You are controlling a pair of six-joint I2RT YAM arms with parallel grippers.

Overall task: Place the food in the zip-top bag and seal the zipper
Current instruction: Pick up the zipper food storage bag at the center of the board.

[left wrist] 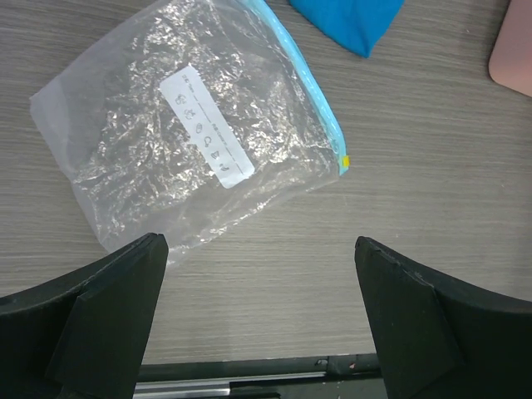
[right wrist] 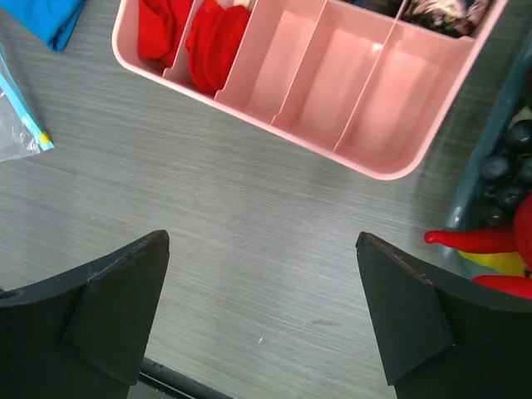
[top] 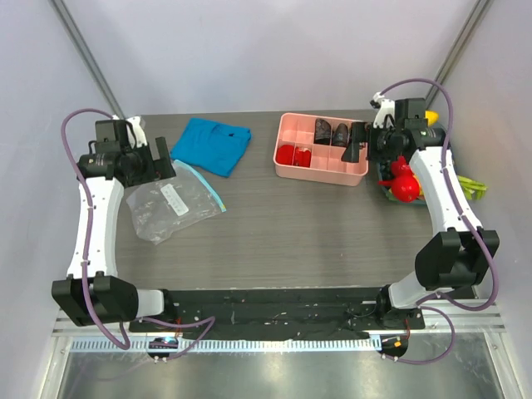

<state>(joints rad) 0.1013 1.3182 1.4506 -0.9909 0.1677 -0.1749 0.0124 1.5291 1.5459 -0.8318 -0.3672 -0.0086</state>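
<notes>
The clear zip-top bag (top: 173, 204) lies flat and empty on the left of the table, with its white label (left wrist: 205, 137) facing up. Its teal zipper (left wrist: 303, 79) runs along the right edge and ends in a yellow tab. My left gripper (top: 162, 158) hovers open and empty above the bag's far corner; in the left wrist view (left wrist: 258, 249) the bag lies ahead of the fingers. Food, including red pieces (top: 405, 184), sits in a dark bin at the far right. My right gripper (top: 357, 148) is open and empty over the pink tray's right end (right wrist: 262, 241).
A pink divided tray (top: 320, 177) at the back holds red pieces (right wrist: 208, 37) on its left and dark items in its far compartments. A folded blue cloth (top: 214, 143) lies behind the bag. The dark bin (right wrist: 478, 174) holds a red chili and dark grapes.
</notes>
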